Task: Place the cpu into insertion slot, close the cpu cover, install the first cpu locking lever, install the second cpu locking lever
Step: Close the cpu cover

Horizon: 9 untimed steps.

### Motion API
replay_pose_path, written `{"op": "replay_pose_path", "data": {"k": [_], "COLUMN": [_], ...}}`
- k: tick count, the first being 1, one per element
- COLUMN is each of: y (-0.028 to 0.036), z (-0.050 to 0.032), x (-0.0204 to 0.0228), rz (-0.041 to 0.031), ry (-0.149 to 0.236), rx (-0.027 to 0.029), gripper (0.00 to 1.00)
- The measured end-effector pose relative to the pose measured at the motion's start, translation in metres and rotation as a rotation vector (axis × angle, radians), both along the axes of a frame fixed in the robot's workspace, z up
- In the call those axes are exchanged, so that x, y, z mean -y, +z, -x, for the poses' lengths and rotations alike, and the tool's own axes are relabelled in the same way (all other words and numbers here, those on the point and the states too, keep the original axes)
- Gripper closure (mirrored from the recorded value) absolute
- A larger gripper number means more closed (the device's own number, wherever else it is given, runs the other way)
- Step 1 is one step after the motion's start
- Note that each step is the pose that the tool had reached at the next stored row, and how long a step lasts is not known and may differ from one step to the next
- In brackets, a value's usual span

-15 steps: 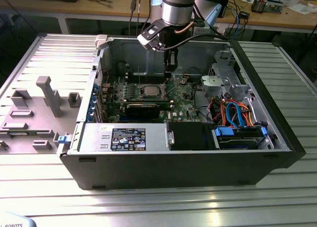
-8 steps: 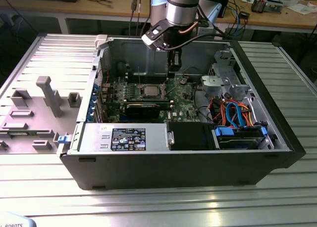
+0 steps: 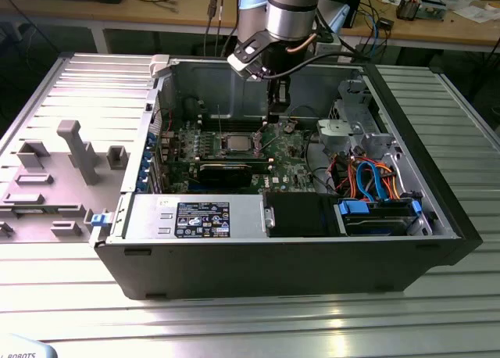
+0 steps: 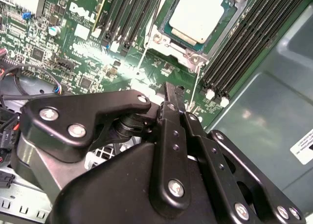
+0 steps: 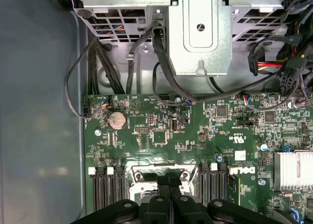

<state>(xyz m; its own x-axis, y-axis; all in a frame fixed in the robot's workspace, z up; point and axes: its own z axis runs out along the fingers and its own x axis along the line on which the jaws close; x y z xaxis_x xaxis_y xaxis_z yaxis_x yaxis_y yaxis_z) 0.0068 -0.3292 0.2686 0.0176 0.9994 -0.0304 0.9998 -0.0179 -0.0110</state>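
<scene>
The cpu [image 4: 198,12], a pale silver square, lies in the insertion slot [image 3: 237,144] on the green motherboard. The cpu cover [image 4: 168,37], a silver frame, seems to lie flat round the chip. Two thin wire locking levers [image 4: 146,48] [image 4: 194,89] stand raised beside the socket. My black gripper [image 4: 168,87] hangs above the board with its fingers shut together and nothing between them. In the exterior view the gripper [image 3: 277,109] is a little to the right of the socket. In the first wrist view the gripper [image 5: 172,182] hides part of the socket frame.
Black memory slots [image 4: 234,53] flank the socket. A grey drive cage [image 5: 199,33] with black cables, a coin battery [image 5: 117,119] and a heatsink [image 5: 293,168] lie nearby. The case wall [image 4: 264,101], power supply [image 3: 195,217] and blue cables [image 3: 375,178] border the board.
</scene>
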Motion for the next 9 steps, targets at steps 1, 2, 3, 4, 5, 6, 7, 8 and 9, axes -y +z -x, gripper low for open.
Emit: {"op": "replay_pose_path", "data": {"k": [1,2,3,4,5,6,7,8,9], "y": [0.0000,0.0000,-0.0001,-0.0001,-0.0001,-0.0002,-0.0003,-0.0003,-0.0004], "z": [-0.0007,-0.0024,-0.0043,-0.0053,-0.0072,-0.0095,-0.0113,-0.0126,-0.0139], "x": [-0.0003,-0.0008,-0.0013,-0.0015,-0.0020,-0.0025,-0.0029,-0.0032,-0.0036], "rz": [0.0006,0.0016,0.0024,0.0029,0.0037,0.0048,0.0060,0.0069,0.0077], "ry": [0.000,0.000,0.000,0.000,0.000,0.000,0.000,0.000,0.000], "rx": [0.0000,0.0000,0.0000,0.0000,0.0000,0.0000,0.0000,0.0000,0.0000], "gripper": [0.89,0.89,0.89,0.89,0.89,0.89,0.89,0.89,0.89]}}
